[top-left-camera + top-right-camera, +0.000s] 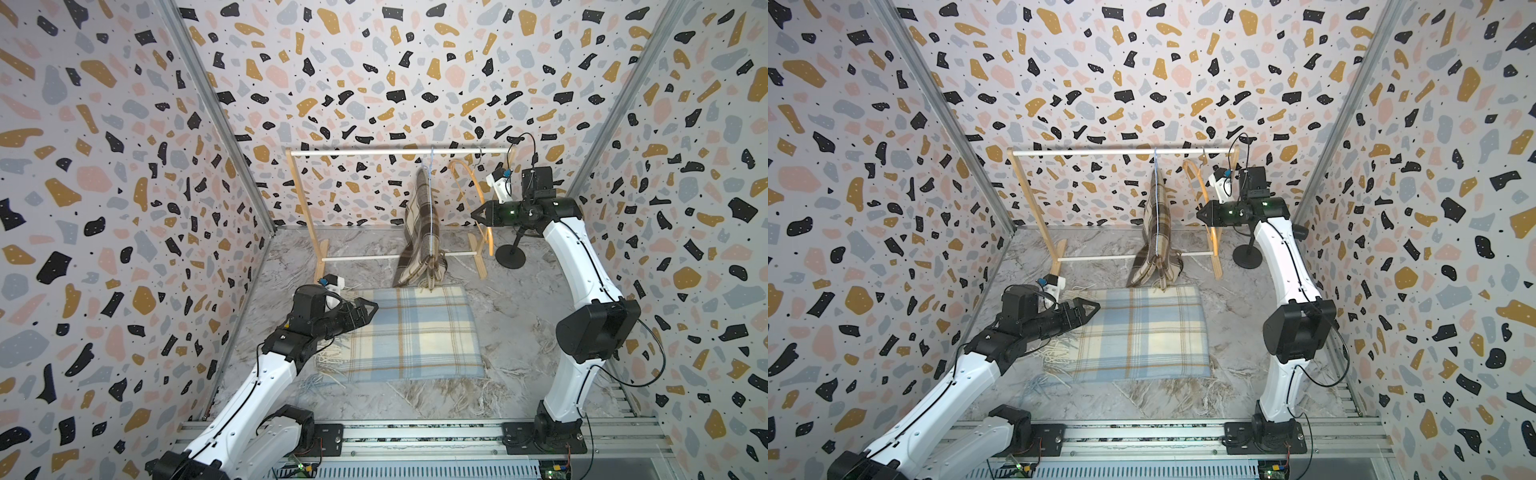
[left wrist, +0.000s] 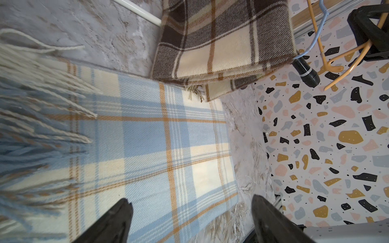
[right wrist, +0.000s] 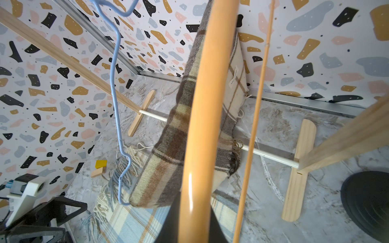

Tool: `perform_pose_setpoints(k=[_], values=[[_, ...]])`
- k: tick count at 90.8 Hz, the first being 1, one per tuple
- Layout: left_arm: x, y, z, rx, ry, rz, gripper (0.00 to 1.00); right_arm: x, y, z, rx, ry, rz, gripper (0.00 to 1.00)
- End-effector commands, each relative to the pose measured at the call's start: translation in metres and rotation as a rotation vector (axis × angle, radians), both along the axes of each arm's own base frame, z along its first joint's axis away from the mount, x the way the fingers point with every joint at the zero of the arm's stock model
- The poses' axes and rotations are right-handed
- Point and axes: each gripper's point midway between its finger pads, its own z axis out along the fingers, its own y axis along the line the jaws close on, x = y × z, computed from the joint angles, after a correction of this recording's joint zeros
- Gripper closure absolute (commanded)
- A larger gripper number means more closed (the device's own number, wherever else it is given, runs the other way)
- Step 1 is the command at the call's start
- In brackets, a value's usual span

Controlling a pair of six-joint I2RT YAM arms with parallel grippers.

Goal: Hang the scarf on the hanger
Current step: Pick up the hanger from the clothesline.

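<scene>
Trouble is waiting at the rack (image 1: 374, 152): the right pincer (image 1: 477, 216) is clamping the wooden hanger (image 3: 202, 126) hanging at its right end, and a skewed pull could be unhooking it or knocking it into the brown scarf (image 1: 419, 237) draping from the blue wire hanger (image 3: 115, 84) beside it. The left pincer (image 1: 372, 309), spread wide and empty, is hovering over the far left corner of the blue scarf (image 1: 419, 332) lying folded on the desk (image 1: 519, 316); counting two scarves, two hangers, one rack
</scene>
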Motion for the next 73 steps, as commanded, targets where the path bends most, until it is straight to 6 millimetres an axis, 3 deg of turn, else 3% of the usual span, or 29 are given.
perform_pose_setpoints(k=[1, 13, 34, 54, 73], values=[[0.001, -0.003, 0.017, -0.013, -0.065, -0.023, 0.09, -0.018, -0.001, 0.058, 0.028, -0.145, 0.014, 0.92], [-0.002, -0.002, 0.02, -0.013, -0.074, -0.019, 0.09, -0.021, 0.0, 0.078, 0.057, -0.198, 0.018, 1.0], [-0.006, -0.001, 0.022, -0.012, -0.082, -0.022, 0.09, -0.03, 0.001, 0.108, 0.093, -0.268, 0.016, 1.0], [-0.007, -0.001, 0.021, -0.002, -0.074, -0.027, 0.09, -0.045, -0.005, 0.096, 0.076, -0.217, -0.022, 1.0], [-0.011, 0.003, 0.027, 0.041, -0.082, -0.041, 0.09, -0.083, -0.018, 0.077, 0.057, -0.173, -0.095, 1.0]])
